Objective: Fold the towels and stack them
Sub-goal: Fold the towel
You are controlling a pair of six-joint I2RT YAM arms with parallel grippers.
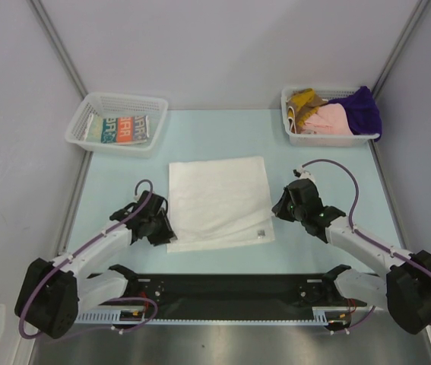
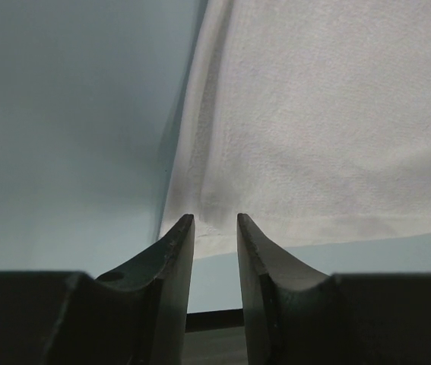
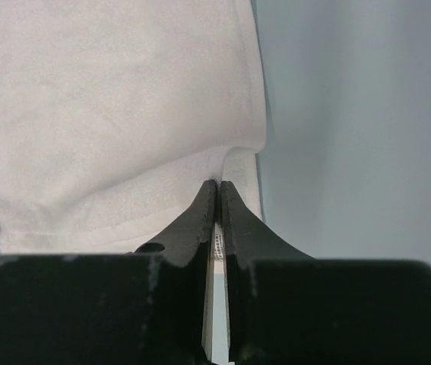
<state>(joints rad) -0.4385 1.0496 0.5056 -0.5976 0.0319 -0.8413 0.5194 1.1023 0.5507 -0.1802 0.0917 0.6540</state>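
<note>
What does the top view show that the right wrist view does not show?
Only top: left basket with a printed towel, right basket with a towel pile, and most of the left claw. Only right wrist: the right claw pinched shut on the white towel edge. Both: white towel, table.

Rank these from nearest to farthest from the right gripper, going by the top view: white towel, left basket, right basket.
1. white towel, table centre, its near right corner pinched in the right gripper.
2. right basket, far right corner, straight beyond that gripper.
3. left basket, far left corner, across the towel.
</note>
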